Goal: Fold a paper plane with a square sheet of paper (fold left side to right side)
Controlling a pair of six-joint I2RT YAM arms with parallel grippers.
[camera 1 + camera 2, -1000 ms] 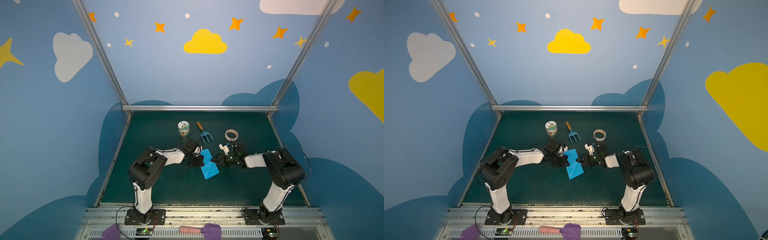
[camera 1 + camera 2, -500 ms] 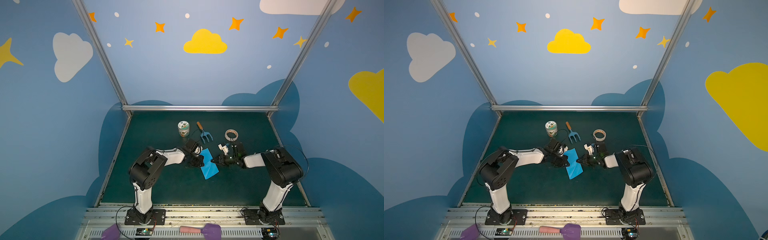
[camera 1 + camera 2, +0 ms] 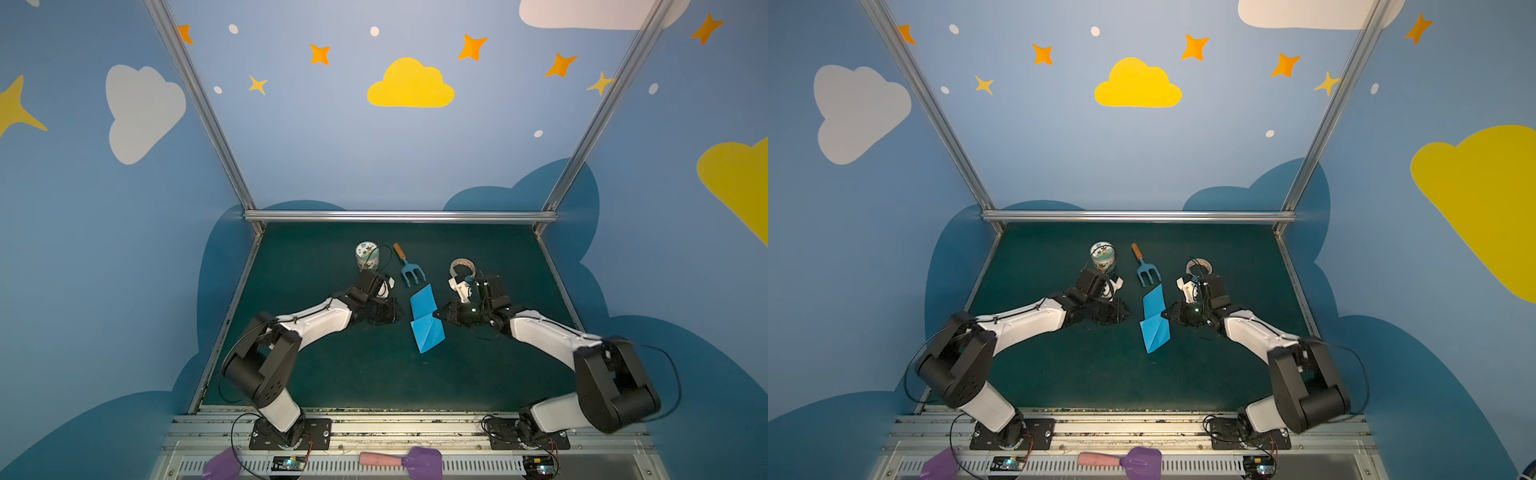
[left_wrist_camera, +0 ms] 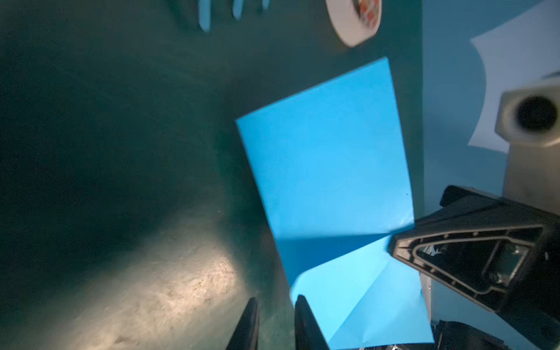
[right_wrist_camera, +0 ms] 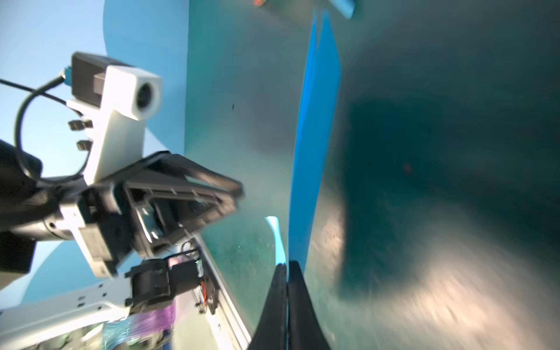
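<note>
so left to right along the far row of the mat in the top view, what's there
small patterned jar → blue fork → tape roll; the folded blue paper lies nearer, overlapping the fork's span, so it is left out

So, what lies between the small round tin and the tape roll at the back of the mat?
The blue fork with a wooden handle lies there; both top views show it.

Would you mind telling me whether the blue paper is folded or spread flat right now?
Folded: the square sheet of paper is a narrow strip with a cross crease and overlapping diagonal layers.
</note>
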